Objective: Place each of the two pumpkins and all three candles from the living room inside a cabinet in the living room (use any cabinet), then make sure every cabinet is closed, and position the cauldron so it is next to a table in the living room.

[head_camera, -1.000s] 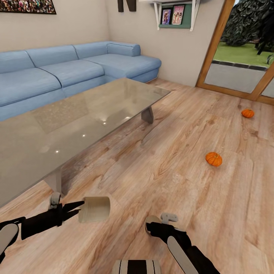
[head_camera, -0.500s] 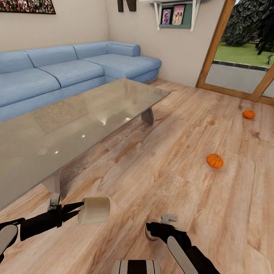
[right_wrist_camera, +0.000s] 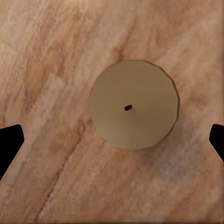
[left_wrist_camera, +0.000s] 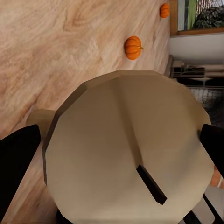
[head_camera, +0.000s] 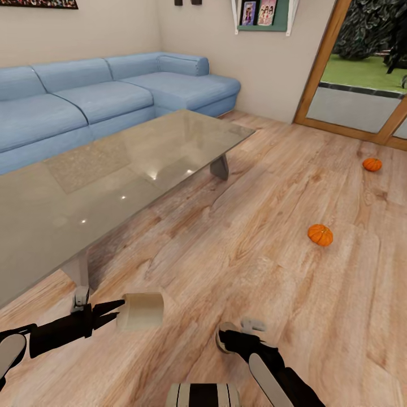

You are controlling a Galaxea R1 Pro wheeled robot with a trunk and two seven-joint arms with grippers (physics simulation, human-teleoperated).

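Already one candle (head_camera: 141,311) is sitting clamped sideways between the left gripper's (head_camera: 116,314) fingers, hanging just above the floor (head_camera: 237,249) near the glass table's (head_camera: 102,192) leg. A second candle (right_wrist_camera: 134,110) is standing upright on the boards directly under the right gripper (right_wrist_camera: 112,140), whose jaws are spread wide to either side of it, not touching. If that hand is dropping off-centre, a fingertip could be tipping the candle and rolling it away. I am counting two candles and two pumpkins: the nearer pumpkin (head_camera: 320,234) and the farther pumpkin (head_camera: 372,164), both lying well apart on bare floor toward the glass door (head_camera: 350,107). One blue sofa (head_camera: 113,96) is standing behind the table.
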